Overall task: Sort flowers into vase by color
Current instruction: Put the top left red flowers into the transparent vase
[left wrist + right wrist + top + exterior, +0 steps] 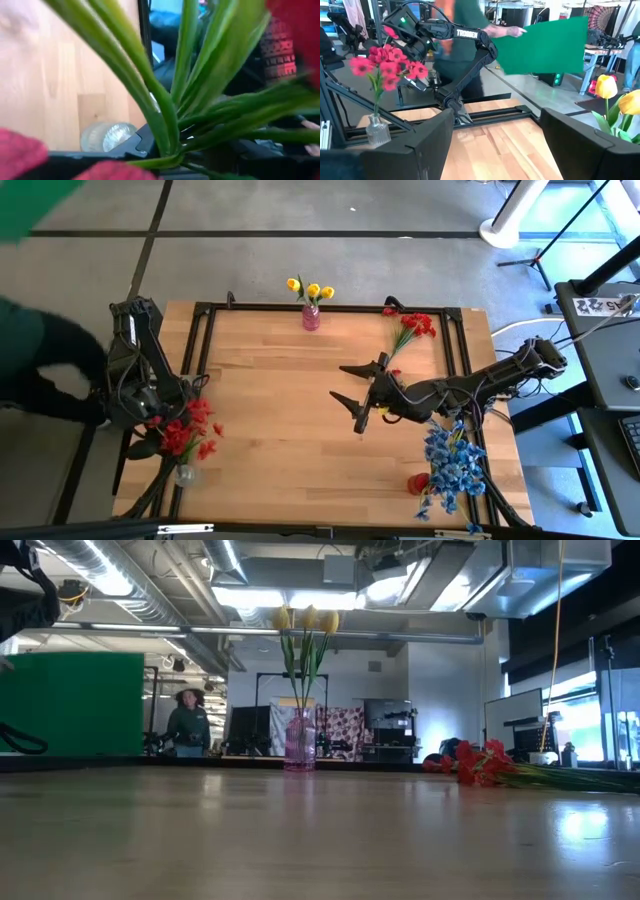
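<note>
High view, near edge first: blue flowers [452, 465] stand in a red vase at the right corner; a clear vase [184, 474] with red flowers [185, 430] stands at the left corner, the left gripper [152, 402] among the blooms, its grip impossible to judge; mid-table, the right gripper [362, 392] hovers spread wide and empty; farther off, a loose red bunch [412, 328] lies near the right far corner; yellow flowers [311, 290] fill the pink vase [311, 317]. Recommended: descend onto the loose stems, not the blooms; close squarely.
</note>
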Tool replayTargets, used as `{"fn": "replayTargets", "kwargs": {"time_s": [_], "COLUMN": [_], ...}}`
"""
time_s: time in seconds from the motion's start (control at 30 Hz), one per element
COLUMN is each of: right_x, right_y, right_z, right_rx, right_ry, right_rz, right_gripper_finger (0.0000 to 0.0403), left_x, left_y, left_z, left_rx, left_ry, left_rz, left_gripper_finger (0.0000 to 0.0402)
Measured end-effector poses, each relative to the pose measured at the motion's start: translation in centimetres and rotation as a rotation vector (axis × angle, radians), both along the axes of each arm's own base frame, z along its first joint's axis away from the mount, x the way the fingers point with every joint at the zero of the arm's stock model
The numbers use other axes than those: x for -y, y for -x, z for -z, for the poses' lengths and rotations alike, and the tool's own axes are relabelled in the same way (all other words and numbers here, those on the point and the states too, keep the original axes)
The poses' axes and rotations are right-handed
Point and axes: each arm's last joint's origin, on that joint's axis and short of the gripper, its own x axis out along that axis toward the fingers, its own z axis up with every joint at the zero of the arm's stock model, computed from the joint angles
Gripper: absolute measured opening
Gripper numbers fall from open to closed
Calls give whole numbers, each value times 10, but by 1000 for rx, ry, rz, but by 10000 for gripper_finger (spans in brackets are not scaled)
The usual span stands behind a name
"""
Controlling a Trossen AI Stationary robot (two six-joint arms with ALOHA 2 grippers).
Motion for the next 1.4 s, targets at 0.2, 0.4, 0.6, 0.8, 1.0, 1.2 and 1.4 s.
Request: {"fn": "replayTargets", "kwargs": {"time_s": [0.2,0.4,0.6,0.8,1.0,1.2,1.4], "right_x": [0,0,0,0,0,1,1], "right_y": [0,0,0,0,0,0,0], "right_z": [0,1,2,2,2,2,2], "right_rx": [-1,-10,-19,-19,-19,-18,-18], "right_ry": [1,5,8,7,6,7,6], "right_rz": [0,0,0,0,2,19,19], "right_gripper_finger": [299,299,299,299,299,299,299], "left_x": [0,1,3,3,5,10,11], "left_y": [-1,-1,-2,-1,2,6,6], "left_z": [0,-1,-4,-4,-4,0,8], "left_rx": [31,41,204,314,324,408,525], "left_ry": [-13,-6,-66,-144,-149,-218,-328], "left_rz": [-27,-20,66,121,161,161,116], "left_gripper_finger": [111,111,110,78,19,7,14]}}
